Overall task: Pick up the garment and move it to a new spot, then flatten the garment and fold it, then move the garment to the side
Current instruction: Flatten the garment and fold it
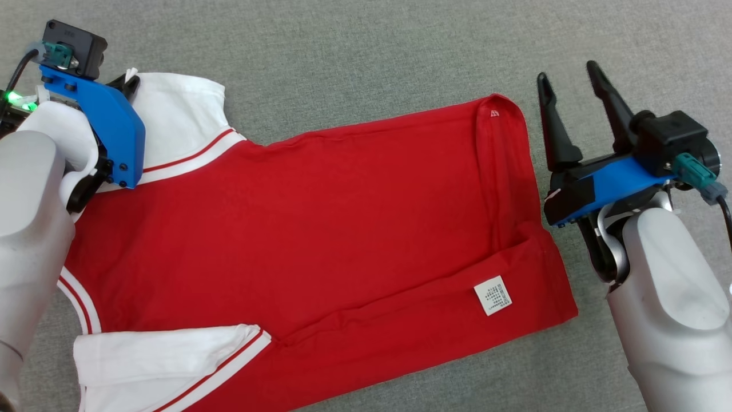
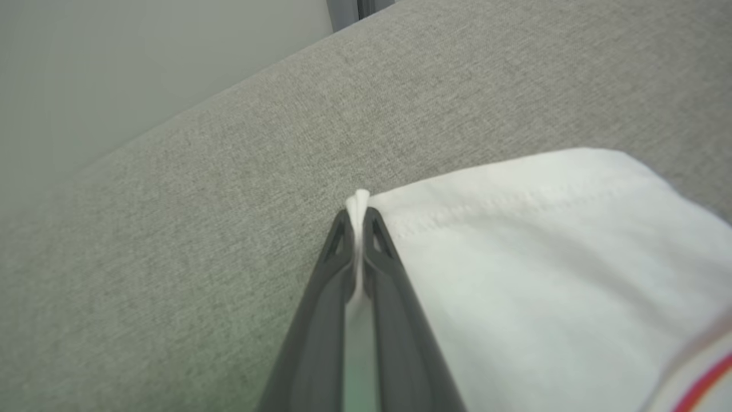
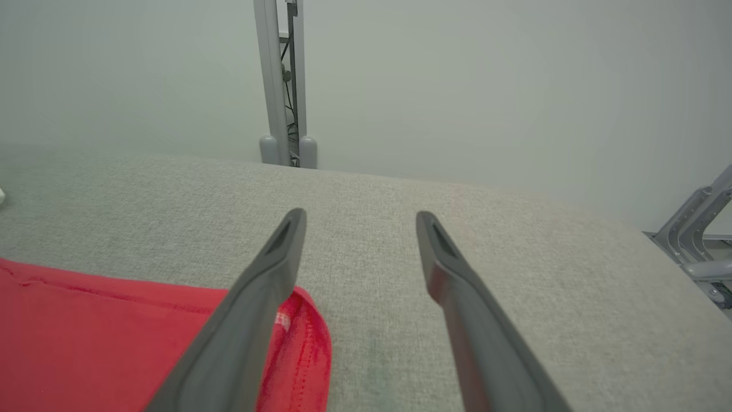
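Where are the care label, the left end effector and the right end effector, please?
care label [image 1: 493, 295], head view, middle of the tag
left end effector [image 2: 358, 217], left wrist view, between fingertips shut on the white sleeve [image 2: 543, 257]
right end effector [image 1: 567, 73], head view, between its open fingertips

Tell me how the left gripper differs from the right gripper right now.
The left gripper is shut, pinching the edge of the shirt's white sleeve; the right gripper stands open and holds nothing. The left sits at the sleeve end, the right near the red hem corner. Both look alike in build.
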Motion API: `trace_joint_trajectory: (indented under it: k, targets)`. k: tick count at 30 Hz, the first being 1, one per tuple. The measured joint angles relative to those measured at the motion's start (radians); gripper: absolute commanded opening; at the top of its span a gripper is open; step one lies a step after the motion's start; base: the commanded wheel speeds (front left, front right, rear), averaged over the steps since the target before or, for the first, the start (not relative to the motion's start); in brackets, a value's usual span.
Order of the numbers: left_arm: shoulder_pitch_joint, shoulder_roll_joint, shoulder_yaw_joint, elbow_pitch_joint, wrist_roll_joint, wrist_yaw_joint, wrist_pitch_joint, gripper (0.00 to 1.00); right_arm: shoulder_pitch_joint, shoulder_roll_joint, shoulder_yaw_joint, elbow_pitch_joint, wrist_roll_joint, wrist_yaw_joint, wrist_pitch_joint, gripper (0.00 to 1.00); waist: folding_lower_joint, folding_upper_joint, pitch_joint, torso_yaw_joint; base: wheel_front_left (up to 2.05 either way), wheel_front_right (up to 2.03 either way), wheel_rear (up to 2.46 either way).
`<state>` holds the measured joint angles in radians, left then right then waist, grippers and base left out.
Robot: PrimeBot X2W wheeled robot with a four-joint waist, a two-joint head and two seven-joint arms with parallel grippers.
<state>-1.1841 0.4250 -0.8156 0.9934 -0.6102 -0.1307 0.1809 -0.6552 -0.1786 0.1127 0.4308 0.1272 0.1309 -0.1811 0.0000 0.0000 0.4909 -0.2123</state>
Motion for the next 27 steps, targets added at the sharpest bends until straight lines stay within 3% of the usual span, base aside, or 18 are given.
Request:
trace_joint_trajectory:
  k: [13,21,22,23,24,25,27]
  targets:
    - [-0.028,-0.018,-0.071,0.01,-0.054,0.0,-0.061,0.0,-0.039,-0.079,0.166,0.038,0.053,0.0,0.23,1.0,0.0,0.0,-0.005,0.039,0.0,0.0,0.0]
    - [-0.043,-0.036,-0.105,0.028,-0.085,0.0,-0.096,0.0,-0.068,-0.094,0.2,0.118,0.042,0.0,0.284,1.0,0.0,0.0,0.002,0.062,0.0,0.0,0.0]
    - [-0.044,-0.037,-0.11,0.03,-0.086,0.0,-0.101,0.0,-0.071,-0.094,0.2,0.128,0.044,0.0,0.286,0.53,0.0,0.0,0.002,0.065,0.0,0.0,0.0]
    - [-0.046,-0.039,-0.115,0.031,-0.092,0.0,-0.105,0.0,-0.075,-0.095,0.198,0.136,0.05,0.0,0.286,0.35,0.0,0.0,0.001,0.066,0.0,0.0,0.0]
    - [-0.046,-0.04,-0.119,0.033,-0.095,0.0,-0.111,0.0,-0.077,-0.095,0.197,0.145,0.056,0.0,0.286,0.06,0.0,0.0,0.0,0.068,0.0,0.0,0.0]
    - [-0.047,-0.041,-0.124,0.035,-0.1,0.0,-0.113,0.0,-0.08,-0.095,0.197,0.154,0.06,0.0,0.285,0.0,0.0,0.0,0.0,0.07,0.0,0.0,0.0]
    - [-0.049,-0.043,-0.13,0.038,-0.108,0.0,-0.122,0.0,-0.084,-0.098,0.192,0.171,0.06,0.0,0.271,0.0,0.0,0.0,-0.002,0.074,0.0,0.0,0.0]
